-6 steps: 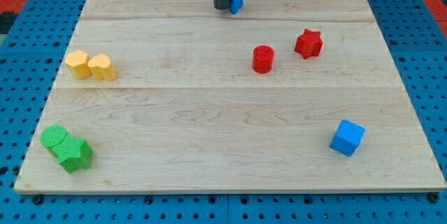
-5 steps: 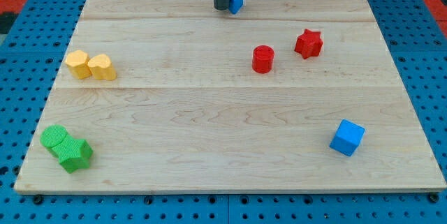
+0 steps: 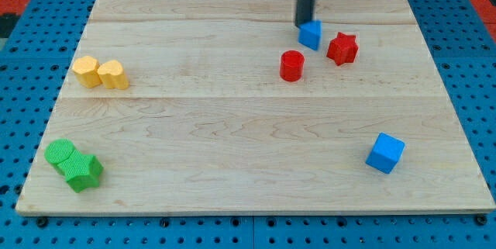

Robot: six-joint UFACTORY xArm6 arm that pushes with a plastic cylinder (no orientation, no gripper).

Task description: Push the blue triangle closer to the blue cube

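Note:
The blue triangle (image 3: 311, 35) lies on the wooden board in the view's upper right, between the red cylinder (image 3: 291, 66) and the red star (image 3: 342, 49). My tip (image 3: 304, 24) is right behind it, touching its upper-left side. The blue cube (image 3: 385, 153) sits far off in the view's lower right, well apart from the triangle.
Two yellow blocks (image 3: 101, 73) sit side by side at the view's left. Two green blocks (image 3: 74, 164) sit together at the lower left corner. The board's edge (image 3: 248, 212) runs along the view's bottom, with blue pegboard around it.
My tip moved right and down from the board's top edge, and the blue triangle went with it, ending between the red cylinder and the red star. Other blocks stayed put.

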